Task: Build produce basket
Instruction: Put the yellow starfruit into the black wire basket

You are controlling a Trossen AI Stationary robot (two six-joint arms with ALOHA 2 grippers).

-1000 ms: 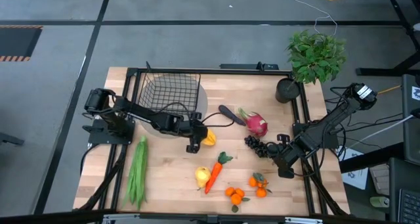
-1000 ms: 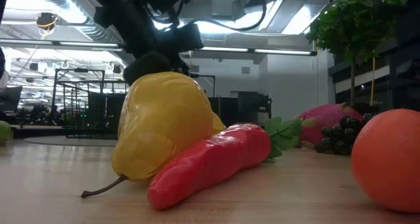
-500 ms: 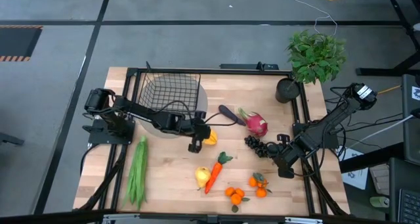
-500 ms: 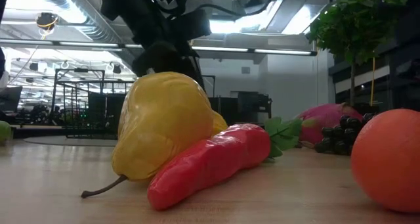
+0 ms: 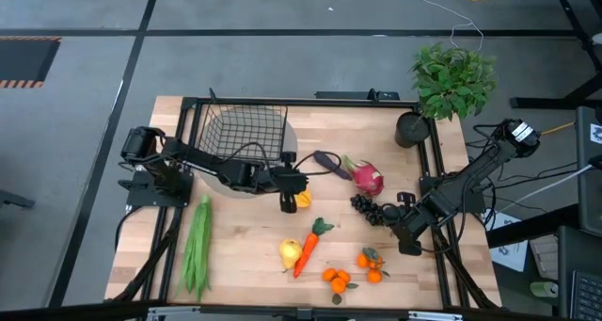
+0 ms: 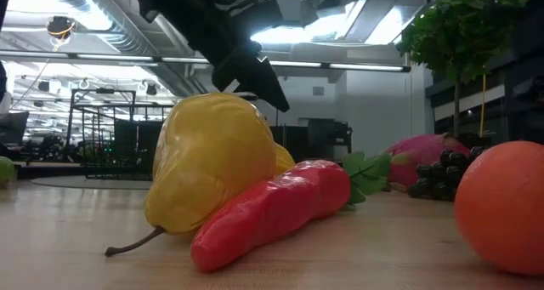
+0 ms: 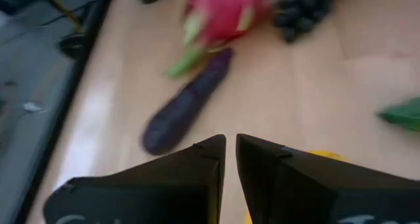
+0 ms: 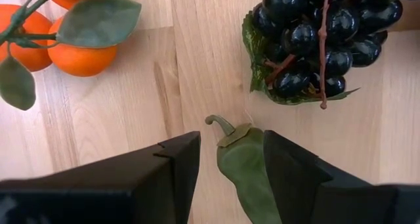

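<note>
Black grid basket, yellow pear (red carrot beside), pink dragon fruit

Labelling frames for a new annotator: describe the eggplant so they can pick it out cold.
Start at the black wire-mesh basket at the far left of the wooden table. Just right of it, between the basket and the pink dragon fruit, lies a slim dark purple eggplant, flat on the wood. It is the only long, dark, smooth piece; the nearby dark grapes are a knobbly cluster.
</note>
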